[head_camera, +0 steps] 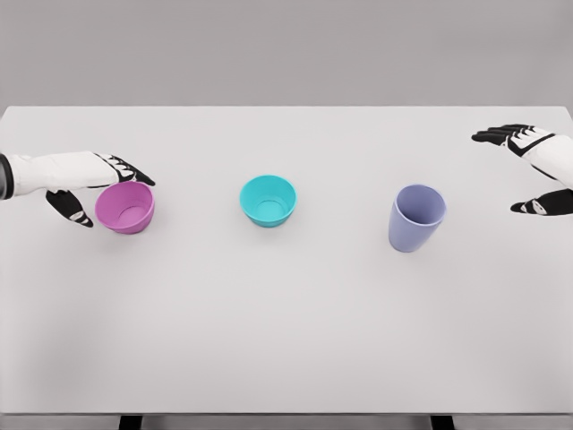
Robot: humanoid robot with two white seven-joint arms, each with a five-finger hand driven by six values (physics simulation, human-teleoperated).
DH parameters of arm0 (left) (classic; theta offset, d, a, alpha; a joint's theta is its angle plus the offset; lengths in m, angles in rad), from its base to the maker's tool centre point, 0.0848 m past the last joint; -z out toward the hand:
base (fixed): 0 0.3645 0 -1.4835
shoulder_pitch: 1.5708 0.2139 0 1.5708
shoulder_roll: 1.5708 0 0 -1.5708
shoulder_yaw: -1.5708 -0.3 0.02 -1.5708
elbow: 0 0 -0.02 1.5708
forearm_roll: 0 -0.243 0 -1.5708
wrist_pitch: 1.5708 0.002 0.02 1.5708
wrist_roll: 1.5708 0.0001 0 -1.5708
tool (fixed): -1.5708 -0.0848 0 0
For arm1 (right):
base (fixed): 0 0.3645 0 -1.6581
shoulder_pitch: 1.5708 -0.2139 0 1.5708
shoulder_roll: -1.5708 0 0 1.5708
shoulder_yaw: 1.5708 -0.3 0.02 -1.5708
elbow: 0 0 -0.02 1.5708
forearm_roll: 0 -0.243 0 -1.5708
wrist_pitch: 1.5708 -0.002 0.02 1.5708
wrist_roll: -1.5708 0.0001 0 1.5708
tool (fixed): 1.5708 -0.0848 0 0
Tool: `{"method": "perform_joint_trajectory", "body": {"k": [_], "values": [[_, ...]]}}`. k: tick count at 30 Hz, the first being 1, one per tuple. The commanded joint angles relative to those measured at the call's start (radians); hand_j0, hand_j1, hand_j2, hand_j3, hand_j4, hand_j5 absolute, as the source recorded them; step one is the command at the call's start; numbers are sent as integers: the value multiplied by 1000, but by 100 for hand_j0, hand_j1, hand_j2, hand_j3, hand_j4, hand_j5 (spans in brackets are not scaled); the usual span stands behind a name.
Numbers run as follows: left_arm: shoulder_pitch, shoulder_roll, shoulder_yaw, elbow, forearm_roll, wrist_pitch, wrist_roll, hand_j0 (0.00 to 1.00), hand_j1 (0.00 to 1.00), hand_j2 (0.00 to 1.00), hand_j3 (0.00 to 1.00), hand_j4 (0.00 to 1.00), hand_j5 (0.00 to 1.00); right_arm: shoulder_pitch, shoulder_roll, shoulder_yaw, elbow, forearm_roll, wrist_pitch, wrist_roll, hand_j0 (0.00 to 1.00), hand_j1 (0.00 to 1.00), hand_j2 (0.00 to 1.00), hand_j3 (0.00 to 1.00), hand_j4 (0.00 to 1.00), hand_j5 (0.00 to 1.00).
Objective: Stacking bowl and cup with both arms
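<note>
The desk presents its near edge closest to the camera; this white surface carries three vessels in a row across its middle band, all upright with mouths open upward.

Item positions:

1. The lavender cup stands toward the right edge of the desk, the tallest of the three. It sits slightly nearer the near edge than the other two.
2. The teal bowl stands at about the centre of the desk, well apart from both neighbours.
3. The pink bowl stands toward the left edge of the desk.

Hand states:

- My left hand comes in over the left edge of the desk. Its fingers arch over the far rim of the pink bowl and its thumb drops down on the bowl's left side. The hand is touching or just beside the bowl; I cannot tell whether the grip is closed on it. The bowl rests on the desk surface.
- My right hand sits at the right edge of the desk, spread wide, with the fingers extended on the far side and the thumb lower, on the near side. It holds nothing and is clearly apart from the lavender cup, which lies to its left.

No vessel is nested inside another.
</note>
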Motion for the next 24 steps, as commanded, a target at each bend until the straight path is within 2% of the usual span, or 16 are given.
{"method": "perform_joint_trajectory", "body": {"k": [1,24], "values": [[0,0,0,0,5,2,0,99,99,99,99,99,99,0,-5,1,3,-7,3,-1,100,100,100,100,100,100],[5,-12,-1,-8,-7,2,0,99,99,99,99,99,99,0,-10,2,1,-6,3,-1,100,100,100,100,100,100]]}}
